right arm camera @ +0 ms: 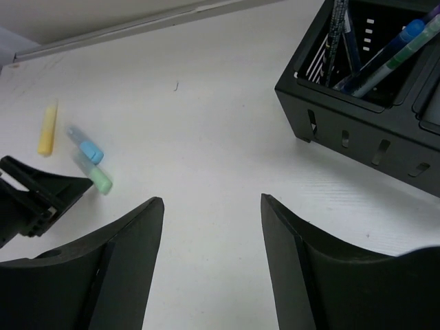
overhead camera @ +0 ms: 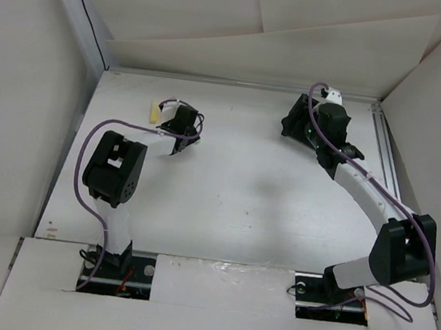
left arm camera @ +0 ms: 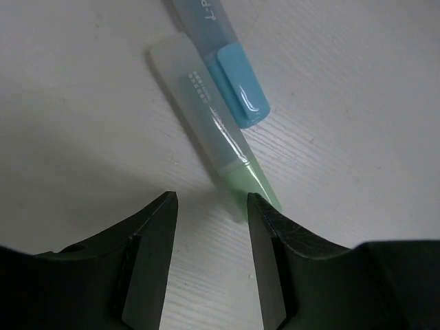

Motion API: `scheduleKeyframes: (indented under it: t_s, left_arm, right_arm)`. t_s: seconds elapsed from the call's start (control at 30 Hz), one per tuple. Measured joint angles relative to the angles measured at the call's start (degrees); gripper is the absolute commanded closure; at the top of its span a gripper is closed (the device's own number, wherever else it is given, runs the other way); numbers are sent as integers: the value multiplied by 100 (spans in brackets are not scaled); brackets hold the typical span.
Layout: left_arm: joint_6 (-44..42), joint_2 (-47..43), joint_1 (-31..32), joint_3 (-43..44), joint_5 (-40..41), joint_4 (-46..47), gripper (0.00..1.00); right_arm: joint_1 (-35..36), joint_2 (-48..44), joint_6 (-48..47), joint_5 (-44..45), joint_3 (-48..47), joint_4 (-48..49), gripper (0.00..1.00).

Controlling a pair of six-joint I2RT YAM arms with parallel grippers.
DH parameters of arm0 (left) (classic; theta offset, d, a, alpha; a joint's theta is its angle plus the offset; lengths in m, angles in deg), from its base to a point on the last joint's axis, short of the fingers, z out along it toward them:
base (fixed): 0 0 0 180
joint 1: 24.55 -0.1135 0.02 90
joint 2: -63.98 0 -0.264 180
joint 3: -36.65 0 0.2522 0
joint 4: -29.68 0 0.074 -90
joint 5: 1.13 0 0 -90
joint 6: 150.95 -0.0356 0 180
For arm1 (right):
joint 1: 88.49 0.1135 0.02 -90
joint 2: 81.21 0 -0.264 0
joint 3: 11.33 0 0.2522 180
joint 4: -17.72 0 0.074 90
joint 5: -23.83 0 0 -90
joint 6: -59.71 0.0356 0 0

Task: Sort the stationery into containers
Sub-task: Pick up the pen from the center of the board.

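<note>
A green highlighter with a clear cap (left arm camera: pixel 220 141) and a light-blue-capped highlighter (left arm camera: pixel 230 75) lie side by side on the white table. My left gripper (left arm camera: pixel 210 206) is open and empty, low over the table; the green end lies by its right fingertip (left arm camera: pixel 265 213). A yellow highlighter (overhead camera: pixel 155 111) lies just beyond them, and also shows in the right wrist view (right arm camera: pixel 47 128). My right gripper (right arm camera: pixel 210 203) is open and empty next to the black organiser box (right arm camera: pixel 357 130), which holds several pens (right arm camera: pixel 385 55) in one compartment.
In the top view the organiser (overhead camera: pixel 293 118) is at the back right, mostly hidden by my right wrist. White walls enclose the table on the left, back and right. A metal rail (overhead camera: pixel 386 161) runs along the right edge.
</note>
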Motion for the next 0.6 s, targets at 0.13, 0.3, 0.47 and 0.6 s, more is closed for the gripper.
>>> scheduleKeyframes:
  t_s: [0.13, 0.3, 0.47, 0.6]
  left_arm:
    - [61, 210, 138, 273, 98, -223, 58]
    - [105, 326, 184, 487, 166, -302, 58]
    - [164, 595, 184, 769, 262, -382, 57]
    - [170, 741, 184, 960, 393, -533, 55]
  right_arm:
    - [0, -48, -37, -223, 26, 20, 34]
    - [15, -50, -59, -378, 35, 22, 34]
    - [35, -50, -83, -450, 46, 22, 34]
    - [42, -50, -101, -494, 48, 24, 34]
